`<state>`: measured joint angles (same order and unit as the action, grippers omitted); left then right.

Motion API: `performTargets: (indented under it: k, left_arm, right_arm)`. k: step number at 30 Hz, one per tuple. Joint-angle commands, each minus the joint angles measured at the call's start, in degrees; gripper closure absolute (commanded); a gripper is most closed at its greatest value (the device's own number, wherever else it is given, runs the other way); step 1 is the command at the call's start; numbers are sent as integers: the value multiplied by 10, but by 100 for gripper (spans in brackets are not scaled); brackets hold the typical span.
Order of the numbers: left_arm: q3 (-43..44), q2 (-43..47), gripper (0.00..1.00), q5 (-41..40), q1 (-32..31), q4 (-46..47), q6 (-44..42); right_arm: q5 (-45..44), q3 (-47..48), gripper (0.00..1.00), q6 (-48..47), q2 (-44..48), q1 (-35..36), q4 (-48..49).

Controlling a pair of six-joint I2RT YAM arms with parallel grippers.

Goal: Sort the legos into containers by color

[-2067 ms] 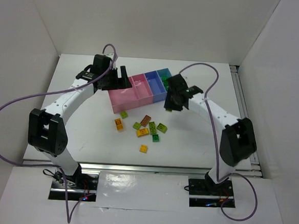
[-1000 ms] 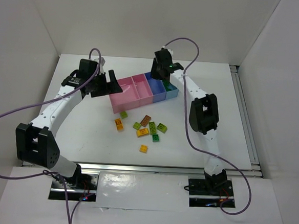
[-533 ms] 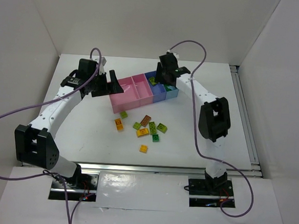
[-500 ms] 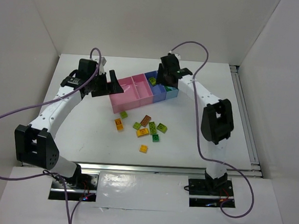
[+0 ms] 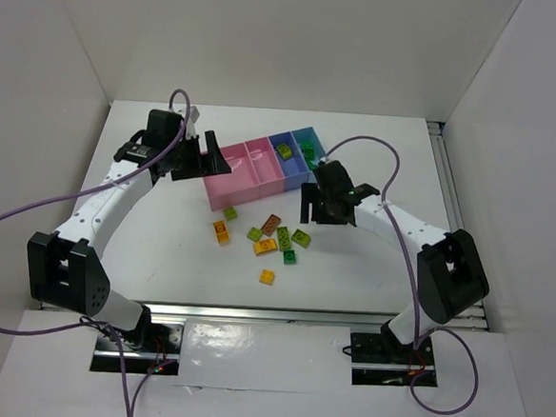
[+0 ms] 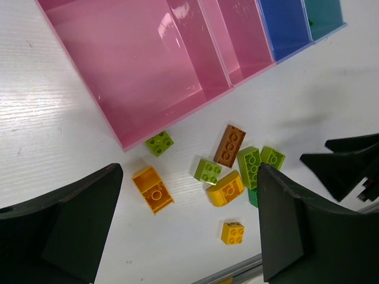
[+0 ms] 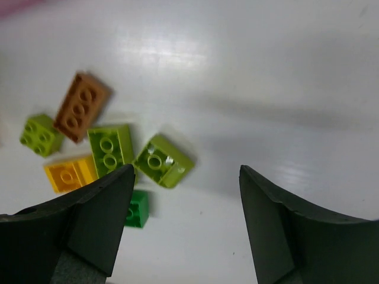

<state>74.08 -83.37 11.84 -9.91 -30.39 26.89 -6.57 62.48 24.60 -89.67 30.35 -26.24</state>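
Pick step, I reckon: right end effector (image 5: 318, 209) hovers over loose legos (image 5: 278, 239) on the table (image 5: 162, 229), wide open, empty. Left end effector (image 5: 208, 158), open w/ nothing, sits by the containers (image 5: 252, 169), pink end. Next: drop onto the lime brick (image 7: 164, 161), then close.

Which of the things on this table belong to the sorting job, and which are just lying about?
Part of the job: loose legos on the table; joined row of four bins; lime lego and green lego already in the blue bins; left gripper and right gripper, both open.
Just there: purple cables; metal rail at the table's near edge.
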Motion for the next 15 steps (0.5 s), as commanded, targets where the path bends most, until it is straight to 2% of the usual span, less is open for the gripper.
performTargets:
  k: [1, 5, 15]
  left_arm:
    - [0, 13, 6, 2, -6, 15, -14]
    - [-5, 8, 6, 2, -12, 20, -14]
    - [-10, 8, 6, -8, -17, 20, -14]
  right_arm:
    - [37, -11, 21, -31, 9, 22, -9]
    - [37, -11, 21, -68, -16, 34, -29]
    - [60, -6, 21, -96, -71, 60, -24]
